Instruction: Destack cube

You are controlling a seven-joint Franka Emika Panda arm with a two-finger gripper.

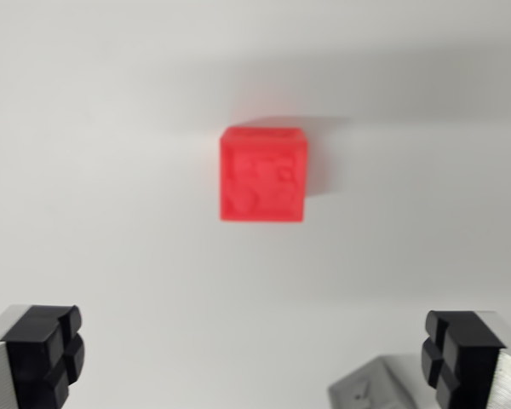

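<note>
- At the near left we see one black pad (pixel 44 351) of the gripper (pixel 254 354), jaws wide apart with nothing between them.
- The red cube (pixel 263 175) sits mid-scene, farther off (blurred, embossed top) on the white surface (pixel 102 170).
- At the near right, beside the other pad, lies a grey block (pixel 373 388).

Looks like a lab or test bench: bare, even white worktop (pixel 111 170) ahead of the pincer (pixel 255 358), nothing domestic in sight.
</note>
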